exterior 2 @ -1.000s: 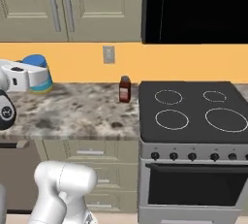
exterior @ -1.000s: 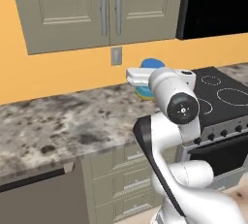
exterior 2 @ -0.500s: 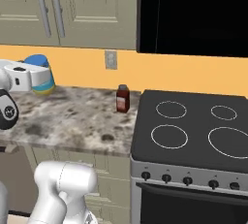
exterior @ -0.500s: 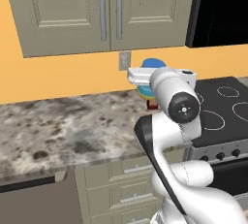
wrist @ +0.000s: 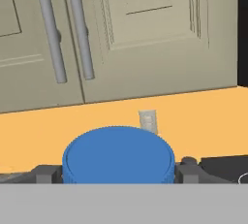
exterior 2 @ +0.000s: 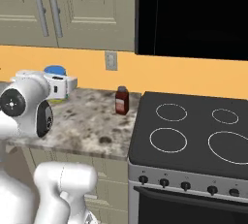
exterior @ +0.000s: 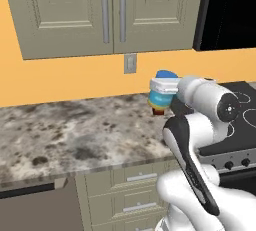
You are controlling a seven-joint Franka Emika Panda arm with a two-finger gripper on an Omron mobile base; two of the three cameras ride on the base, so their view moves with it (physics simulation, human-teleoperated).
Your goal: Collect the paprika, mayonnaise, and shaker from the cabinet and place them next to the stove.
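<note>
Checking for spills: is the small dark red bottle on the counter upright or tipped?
Upright. The small dark red bottle stands on the speckled counter with its dark cap on top, just left of the black cooktop.

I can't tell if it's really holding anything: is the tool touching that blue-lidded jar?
Touching. In the hand view the mayonnaise sits tight between both fingertips; the left base view shows the tool carrying it above the counter.
</note>
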